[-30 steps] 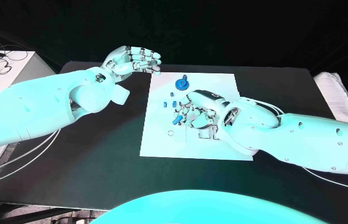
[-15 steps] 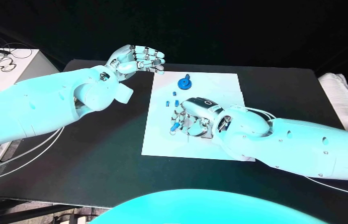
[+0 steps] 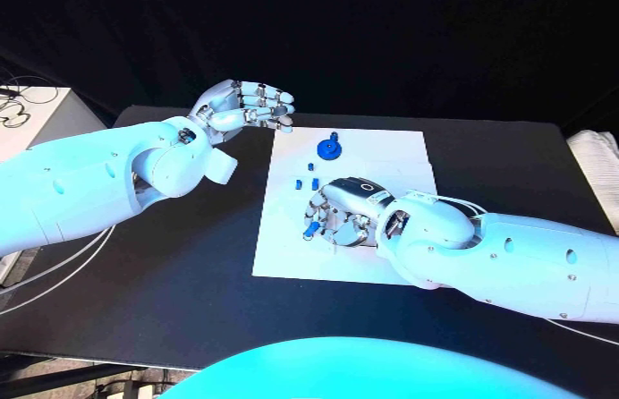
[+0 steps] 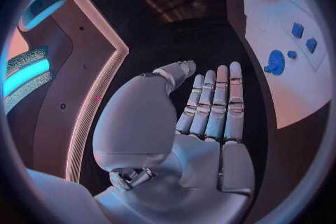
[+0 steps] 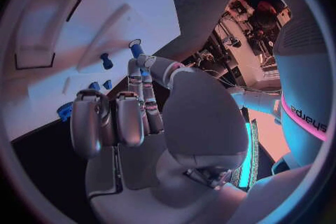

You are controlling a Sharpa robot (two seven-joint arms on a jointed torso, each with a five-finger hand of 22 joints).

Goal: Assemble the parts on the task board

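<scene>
Blue peg (image 3: 311, 230) (image 5: 136, 48) pinched at right hand (image 3: 342, 213) fingertips, low over white board (image 3: 387, 153), long axis steeply tilted. Blue round part (image 3: 329, 148) at board's far end. Left hand (image 3: 242, 106) raised, holding nothing, fingers apart.

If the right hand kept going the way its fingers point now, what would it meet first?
Probably the white board under the peg: the right hand hangs over the task board, fingers toward the board's left side, and the right wrist view shows the peg already pinched at the fingertips. Depth is unclear; contact cannot be judged.
</scene>
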